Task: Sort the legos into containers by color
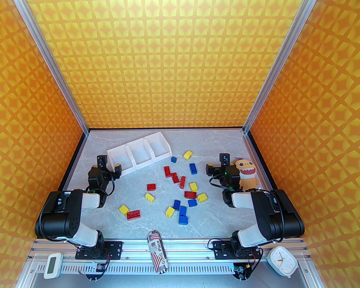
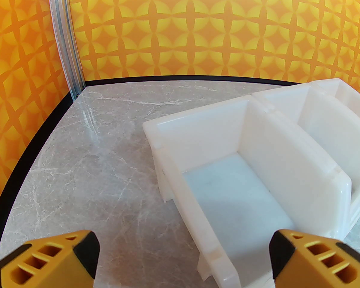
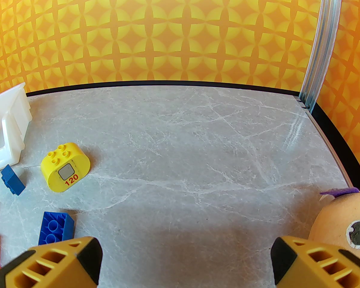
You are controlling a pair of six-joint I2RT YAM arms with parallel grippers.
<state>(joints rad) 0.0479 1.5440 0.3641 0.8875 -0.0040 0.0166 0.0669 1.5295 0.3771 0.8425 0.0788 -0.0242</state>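
Left hand (image 2: 183,250) spread wide, nothing held, at near end of containers (image 2: 288,160): three joined white plastic bins, smooth, rectangular, upper left of surface (image 1: 222,136) in top view. Right hand (image 3: 186,256) likewise wide, nothing held, beside one orange plush monster (image 3: 342,226) at right. Legos (image 1: 193,168): roughly six red, six blue, six yellow; chunky studded bricks, scattered mid-frame on grey marbled surface between hands.

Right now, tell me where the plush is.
In the top view, the plush stands at the far right, just right of the right tool.
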